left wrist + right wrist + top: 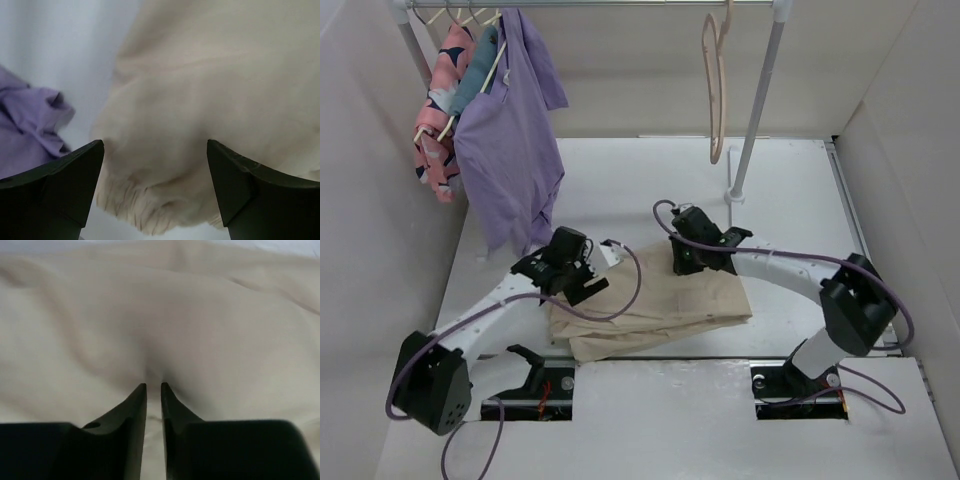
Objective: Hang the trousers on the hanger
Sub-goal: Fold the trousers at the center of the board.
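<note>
Presently, the left end effector (155, 150) gapes wide above the trousers (665, 305); the right end effector (153, 386) is nearly shut above their cloth.

Cream trousers (660, 305) lie crumpled on white table (620, 180)

The trousers (660, 300) lie on the table (800, 200), just ahead of the two arm bases. The left gripper (585, 280) is over the trousers' left edge and the right gripper (688, 265) is over their far edge. Behind the trousers, slightly right, stands the rack post (757, 100), with the hanger (715, 85) hung just left of it. Behind and left of the trousers hangs the shirt (510, 150), with another garment (440, 110) further left.
</note>
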Motion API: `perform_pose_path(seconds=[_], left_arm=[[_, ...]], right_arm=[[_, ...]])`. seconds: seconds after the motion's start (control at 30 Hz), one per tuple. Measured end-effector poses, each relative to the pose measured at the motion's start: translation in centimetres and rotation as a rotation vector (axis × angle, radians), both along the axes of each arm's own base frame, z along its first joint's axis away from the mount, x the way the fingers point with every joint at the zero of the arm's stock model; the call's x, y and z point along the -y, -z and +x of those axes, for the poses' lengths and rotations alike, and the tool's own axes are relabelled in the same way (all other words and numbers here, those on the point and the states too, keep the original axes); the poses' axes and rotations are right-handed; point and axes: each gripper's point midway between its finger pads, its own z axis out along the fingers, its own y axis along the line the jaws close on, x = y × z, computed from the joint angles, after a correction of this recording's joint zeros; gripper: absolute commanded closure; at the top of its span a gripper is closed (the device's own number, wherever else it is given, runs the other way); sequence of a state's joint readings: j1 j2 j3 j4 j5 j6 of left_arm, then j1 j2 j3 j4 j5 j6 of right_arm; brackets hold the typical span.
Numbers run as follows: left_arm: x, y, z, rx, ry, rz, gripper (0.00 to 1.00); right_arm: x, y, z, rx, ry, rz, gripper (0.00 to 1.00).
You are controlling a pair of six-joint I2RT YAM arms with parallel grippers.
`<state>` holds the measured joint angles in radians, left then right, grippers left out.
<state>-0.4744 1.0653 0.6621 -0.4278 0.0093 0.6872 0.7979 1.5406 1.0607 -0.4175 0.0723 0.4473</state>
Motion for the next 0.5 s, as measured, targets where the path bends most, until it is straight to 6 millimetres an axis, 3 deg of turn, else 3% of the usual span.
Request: perform_pose_path(seconds=[0.07,0.1,0.17,0.33,0.5], left_arm=[[0.7,1.6,-0.1,-0.017,0.07,0.058,0.23],[0.8,2.6,-0.4,-0.024,0.1,0.09,0.26],[0.5,4.4,-1.3,-0.039,0.148,0.146,0.26],[0.7,4.7,-0.1,0.077,0.224,0.212,0.27],[1.2,3.9,4.0,0.111,0.189,0.269,0.28]], right_arm=[[2.4,3.6,0.4,-0.086,0.11,-0.059,0.91],[3.3,4.9,0.5,-0.121,0.158,-0.075,0.98],[4.7,6.5,0.8,-0.173,0.251,-0.085,1.0],[7.3,7.5,2.8,-0.236,0.469,-0.029,1.0],[8.8,7.0,6.0,-0.246,0.599,0.029,1.0]])
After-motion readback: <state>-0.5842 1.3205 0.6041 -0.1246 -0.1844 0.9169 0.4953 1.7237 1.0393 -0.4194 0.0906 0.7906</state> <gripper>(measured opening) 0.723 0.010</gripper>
